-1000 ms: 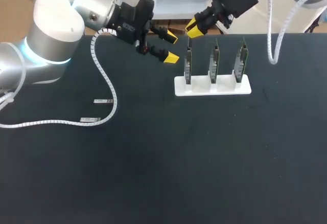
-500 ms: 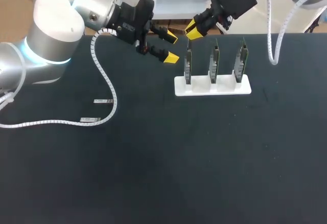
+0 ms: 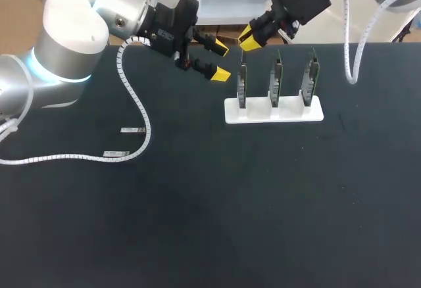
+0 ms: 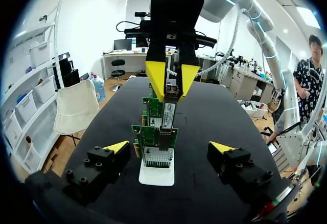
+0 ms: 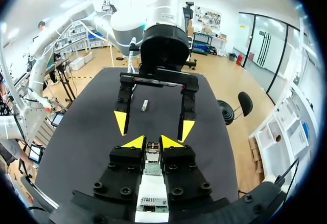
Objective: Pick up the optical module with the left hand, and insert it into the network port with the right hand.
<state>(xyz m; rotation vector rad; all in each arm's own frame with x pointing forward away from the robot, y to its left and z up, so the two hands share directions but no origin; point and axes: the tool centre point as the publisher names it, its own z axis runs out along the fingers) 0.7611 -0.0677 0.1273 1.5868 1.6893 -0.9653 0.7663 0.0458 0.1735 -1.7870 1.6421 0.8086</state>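
My right gripper (image 3: 248, 36) hangs over the leftmost network card (image 3: 242, 85) and is shut on a slim optical module (image 4: 167, 117) held upright. The module's lower end meets the port cage on that card (image 4: 155, 138); how deep it sits I cannot tell. In the right wrist view the module (image 5: 152, 150) shows between my right gripper's (image 5: 152, 142) yellow tips. My left gripper (image 3: 220, 60) stands open just left of the cards with nothing in it, facing them. In its own view my left gripper (image 4: 168, 147) frames the card row, and my right gripper (image 4: 172, 83) comes down from above.
Three green cards stand upright in a white stand (image 3: 289, 112) at the back middle of the black table. Two spare modules (image 3: 133, 130) (image 3: 117, 154) lie flat at the left, beside my left arm's white cable. One spare module (image 5: 144, 105) shows beyond my left gripper (image 5: 153, 126).
My right gripper with the module has stayed almost still over the leftmost card. The left arm has not moved.
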